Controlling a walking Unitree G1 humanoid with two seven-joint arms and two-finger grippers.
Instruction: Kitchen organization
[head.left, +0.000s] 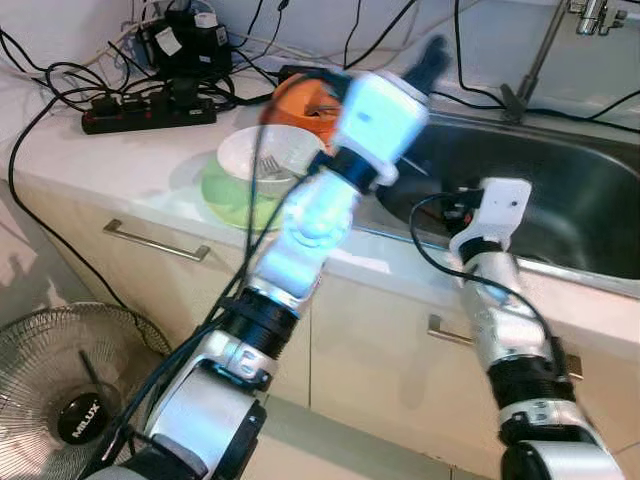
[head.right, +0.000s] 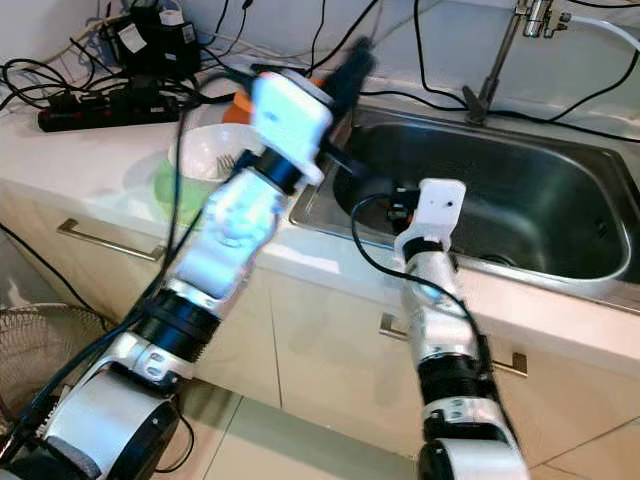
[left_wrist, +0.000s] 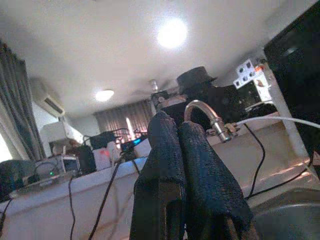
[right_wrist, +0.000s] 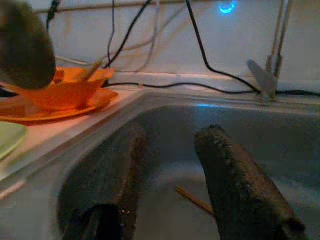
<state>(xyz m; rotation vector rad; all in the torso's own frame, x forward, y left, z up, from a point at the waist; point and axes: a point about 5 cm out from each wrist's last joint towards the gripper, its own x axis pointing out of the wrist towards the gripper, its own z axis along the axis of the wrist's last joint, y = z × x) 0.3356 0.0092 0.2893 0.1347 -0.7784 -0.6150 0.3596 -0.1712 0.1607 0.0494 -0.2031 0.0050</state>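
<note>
Stainless steel sink (head.right: 560, 215) sits sunk into a pale surface (head.left: 120, 165) above cabinet fronts, and both robot arms reach toward it. The left end effector (head.right: 352, 62) is raised above the sink's rear left corner, its two black fingers (left_wrist: 170, 165) pressed together with nothing between them, pointing up and away toward the back wall. The right end effector (right_wrist: 175, 185) is held level just above the basin near its front left, fingers set apart and empty; between them, on the basin floor, lies a thin stick-like item (right_wrist: 195, 201), its long axis slanting across the basin; what it is cannot be told.

On the surface just left of the sink's rim stand the dishes: an orange bowl (right_wrist: 70, 90) on an orange plate (right_wrist: 60, 111) toward the back, holding a utensil whose handle tilts up toward the wall, and in front of it a white bowl (head.left: 262, 160) stacked on a green plate (head.left: 232, 200), with a fork (head.left: 268, 166) inside. The stacks sit close to the sink's left edge, with bare surface toward the front edge. Farther left, a black power strip (head.left: 150, 112) and tangled cables (head.left: 60, 80) crowd the back of the surface. A faucet (head.right: 500, 55) rises behind the basin. A floor fan (head.left: 75, 390) stands below at the left, beside the cabinets.
</note>
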